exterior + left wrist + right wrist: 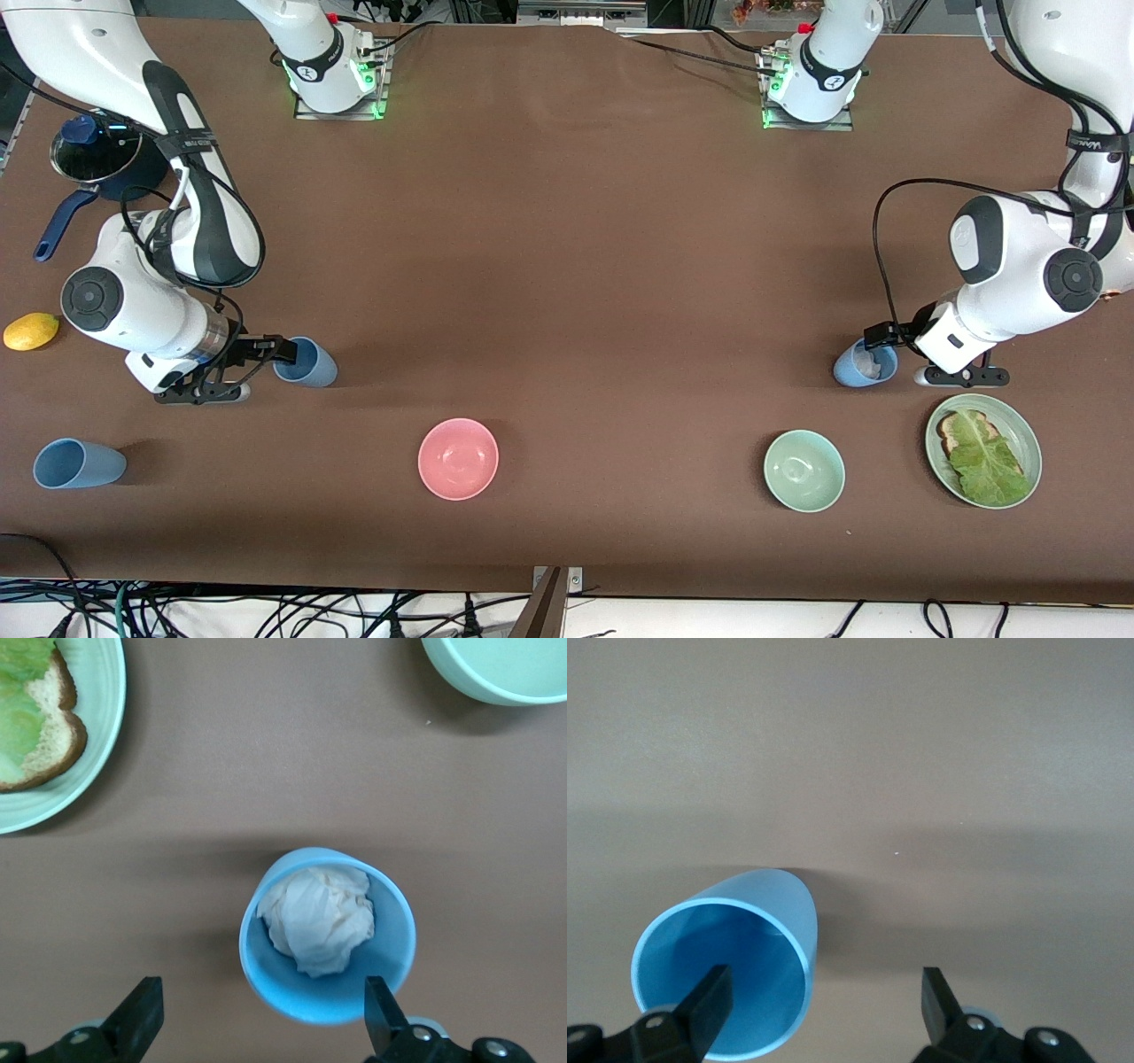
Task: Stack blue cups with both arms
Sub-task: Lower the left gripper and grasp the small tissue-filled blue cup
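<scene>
Now I am at the reaching step, both hands low over the brown counter (567, 266) and neither gripping anything. My right hand (252, 368) is spread wide at a small matte light-blue tapered cup (306, 361) lying on its side, one finger (700, 1010) across its open mouth. My left hand (921, 359) is fully open beside a second light-blue cup (864, 363), with the round green plate of bread and lettuce (1028, 434) at about five o'clock from it. A third blue cup (78, 463) lies on its side toward the right arm's end. Next I should centre each cup between the fingers, then close. The left wrist view shows crumpled white paper (319, 917) filling that cup, which may block stacking.
</scene>
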